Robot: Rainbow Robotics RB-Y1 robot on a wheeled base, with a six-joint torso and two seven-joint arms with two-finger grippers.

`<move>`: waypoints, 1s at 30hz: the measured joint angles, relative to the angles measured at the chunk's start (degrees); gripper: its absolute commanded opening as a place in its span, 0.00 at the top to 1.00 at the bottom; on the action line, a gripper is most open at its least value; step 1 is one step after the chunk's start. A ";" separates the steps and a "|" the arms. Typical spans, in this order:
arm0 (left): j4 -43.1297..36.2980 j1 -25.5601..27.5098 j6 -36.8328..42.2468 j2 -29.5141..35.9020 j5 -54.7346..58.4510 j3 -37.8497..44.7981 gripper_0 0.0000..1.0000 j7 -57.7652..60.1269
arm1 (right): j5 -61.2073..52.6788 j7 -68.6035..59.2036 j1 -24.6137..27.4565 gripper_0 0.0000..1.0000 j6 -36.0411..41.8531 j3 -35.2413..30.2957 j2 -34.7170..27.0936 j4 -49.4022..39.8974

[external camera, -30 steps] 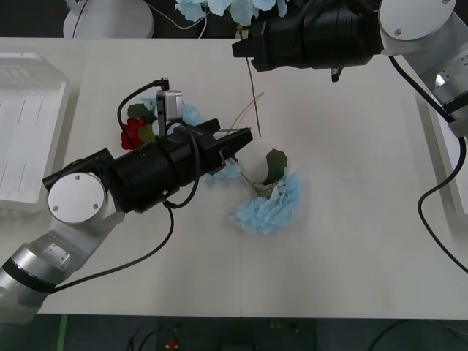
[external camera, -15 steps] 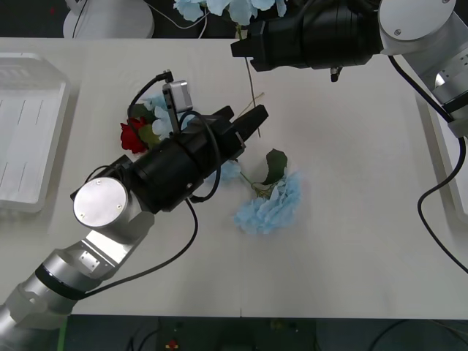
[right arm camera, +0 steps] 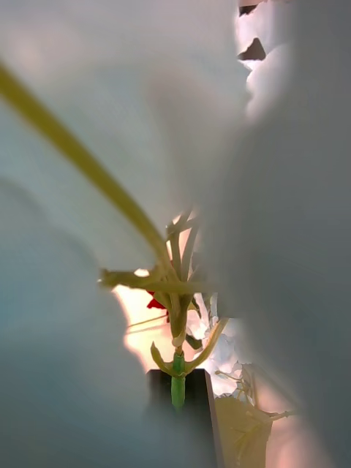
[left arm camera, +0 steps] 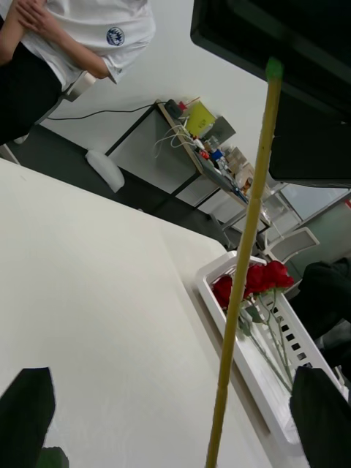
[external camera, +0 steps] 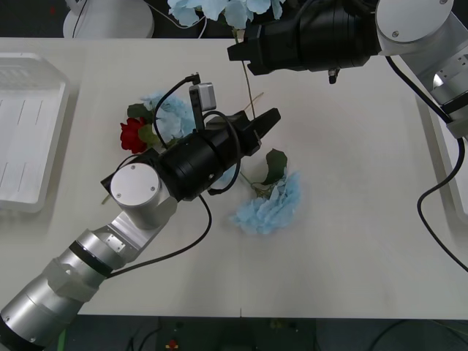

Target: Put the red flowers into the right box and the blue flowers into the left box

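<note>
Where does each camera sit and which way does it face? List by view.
Front view: above the arms, looking forward and down at the table; shows both arms, left gripper mid-table, right gripper at the far edge.
Left wrist view: on the left wrist, facing the right box holding red flowers; own open fingers at the corners.
Right wrist view: on the right wrist, looking along the blue flower stem it grips.
Shared: front and left wrist views both show that hanging stem.

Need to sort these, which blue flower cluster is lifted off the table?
The blue flowers hanging from the right gripper at the table's far edge; the other two clusters lie flat mid-table.
</note>
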 measured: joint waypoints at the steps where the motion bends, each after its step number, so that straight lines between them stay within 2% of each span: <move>1: 0.34 -0.33 0.00 -0.15 -0.01 0.00 0.84 0.00 | 0.00 0.00 0.00 1.00 0.00 0.00 0.00 0.00; 2: 0.51 -0.54 0.00 -0.24 -0.01 0.00 0.98 0.00 | 0.00 -0.01 0.00 1.00 0.00 0.00 0.00 0.00; 3: 0.56 -0.68 0.00 -0.30 -0.02 -0.01 1.00 0.00 | 0.00 -0.01 0.00 1.00 0.00 0.00 0.00 -0.02; 24: 0.59 -0.77 0.00 -0.36 0.69 -0.10 1.00 0.00 | 0.01 -0.03 -0.04 1.00 0.91 0.09 0.00 -0.10; 25: 0.59 -0.77 0.00 -0.35 0.87 -0.10 1.00 0.00 | 0.01 -0.04 -0.05 0.87 0.91 0.09 0.00 -0.10; 26: 0.59 -0.77 0.00 -0.34 1.07 -0.10 1.00 0.00 | 0.04 -0.04 -0.05 0.53 0.91 0.09 0.00 -0.10; 28: 0.59 -0.77 0.00 -0.28 1.34 -0.10 1.00 0.00 | 0.52 -0.04 -0.06 0.35 0.91 0.11 0.00 -0.10; 30: 0.59 -0.77 0.00 -0.14 1.61 -0.10 1.00 0.00 | 1.38 -0.04 -0.06 0.26 0.92 0.11 0.00 -0.11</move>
